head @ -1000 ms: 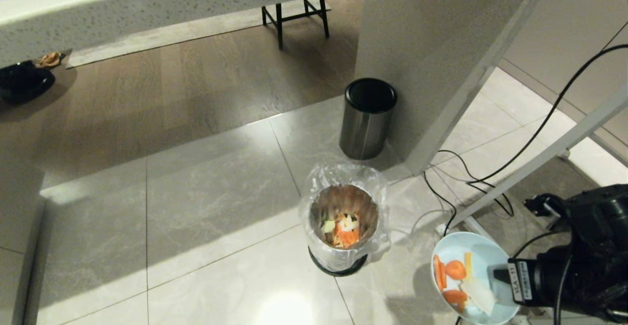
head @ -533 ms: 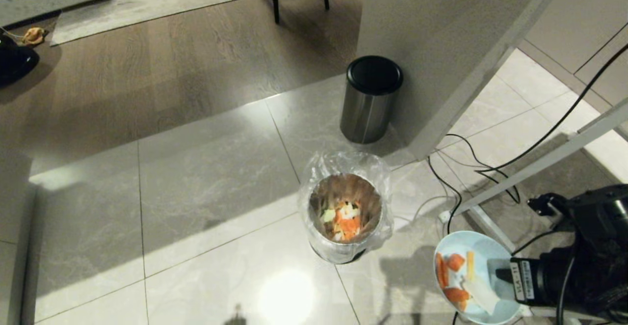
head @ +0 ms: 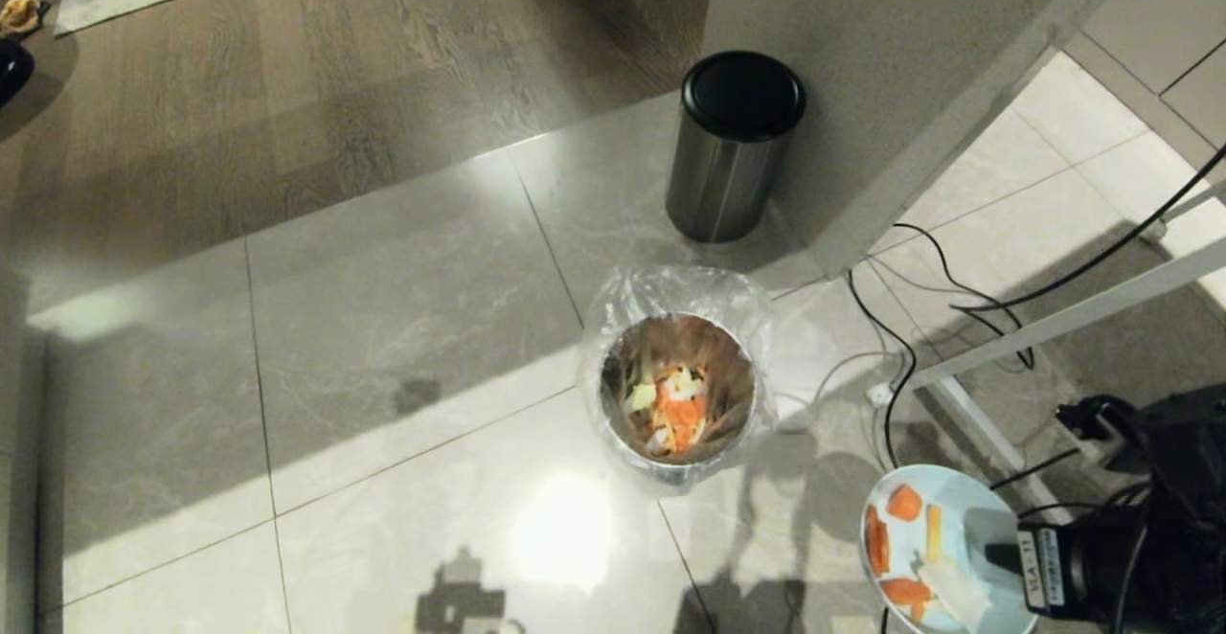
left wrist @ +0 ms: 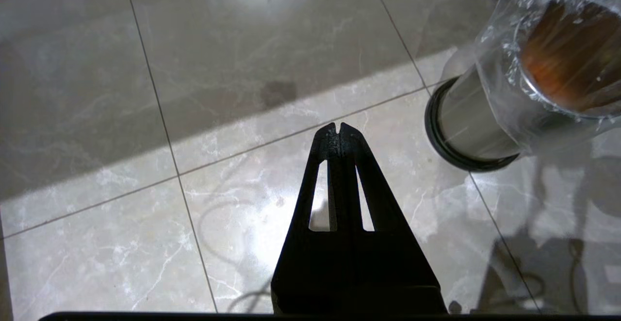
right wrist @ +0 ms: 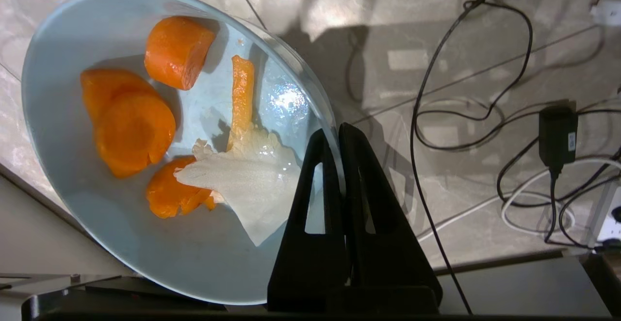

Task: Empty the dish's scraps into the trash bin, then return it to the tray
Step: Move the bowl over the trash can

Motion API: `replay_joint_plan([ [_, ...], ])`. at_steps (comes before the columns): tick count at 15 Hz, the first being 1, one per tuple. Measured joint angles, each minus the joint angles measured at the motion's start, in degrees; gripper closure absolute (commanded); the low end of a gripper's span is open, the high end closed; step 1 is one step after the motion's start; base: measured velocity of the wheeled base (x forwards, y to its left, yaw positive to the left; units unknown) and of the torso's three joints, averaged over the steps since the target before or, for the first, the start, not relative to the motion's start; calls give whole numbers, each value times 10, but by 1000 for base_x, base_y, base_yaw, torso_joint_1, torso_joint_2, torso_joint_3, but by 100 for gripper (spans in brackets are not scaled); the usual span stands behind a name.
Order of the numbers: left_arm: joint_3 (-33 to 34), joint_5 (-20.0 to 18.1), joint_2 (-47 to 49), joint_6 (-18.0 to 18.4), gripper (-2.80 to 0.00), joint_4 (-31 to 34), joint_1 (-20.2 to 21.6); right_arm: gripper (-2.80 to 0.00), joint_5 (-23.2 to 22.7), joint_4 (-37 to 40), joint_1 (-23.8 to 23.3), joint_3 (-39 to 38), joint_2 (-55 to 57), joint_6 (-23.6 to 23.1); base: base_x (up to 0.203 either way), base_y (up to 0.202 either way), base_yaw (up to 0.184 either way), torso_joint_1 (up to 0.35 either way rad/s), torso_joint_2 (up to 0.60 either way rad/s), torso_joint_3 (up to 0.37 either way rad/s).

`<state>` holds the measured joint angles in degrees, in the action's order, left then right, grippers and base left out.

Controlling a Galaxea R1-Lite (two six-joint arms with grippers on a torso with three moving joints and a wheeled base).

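A: What did the right wrist view give that the head view lacked?
B: The right gripper (right wrist: 338, 132) pinched shut on the rim of the smooth pale-blue dish (right wrist: 73, 175). The scraps (right wrist: 131, 122) were clear: three carrot chunks, one orange stick, one pale leafy piece.
A: And the left wrist view?
B: The left gripper (left wrist: 338, 129), jaws closed on nothing, above glossy tile.
A: The trash bin (head: 613, 366)?
B: One round metal bin, crinkly clear liner, on the floor, apart from the dish; one brushed-steel bin (head: 733, 150) behind it.

The pale-blue dish (head: 943, 548) with orange scraps (head: 891, 543) sits pinched in the right gripper (head: 996, 557) (lower right corner), apart from the bag-lined trash bin (head: 678, 387) standing on the floor tiles (head: 383, 328).
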<state>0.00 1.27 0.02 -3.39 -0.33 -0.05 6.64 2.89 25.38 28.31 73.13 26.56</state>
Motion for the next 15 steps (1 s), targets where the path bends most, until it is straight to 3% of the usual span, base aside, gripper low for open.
replay_joint_plan([
  [6,0,0,0,0,0,0,0,0,0,-1,0,-6,-15,-1,0,0,0,1,1,-173],
  [12,0,0,0,1,0,0,0,0,2,-1,-1,-4,-12,-2,0,0,0,1,1,-14],
  [15,0,0,0,1,0,0,0,0,24,-4,-4,23,11,-1,0,0,0,0,0,0],
])
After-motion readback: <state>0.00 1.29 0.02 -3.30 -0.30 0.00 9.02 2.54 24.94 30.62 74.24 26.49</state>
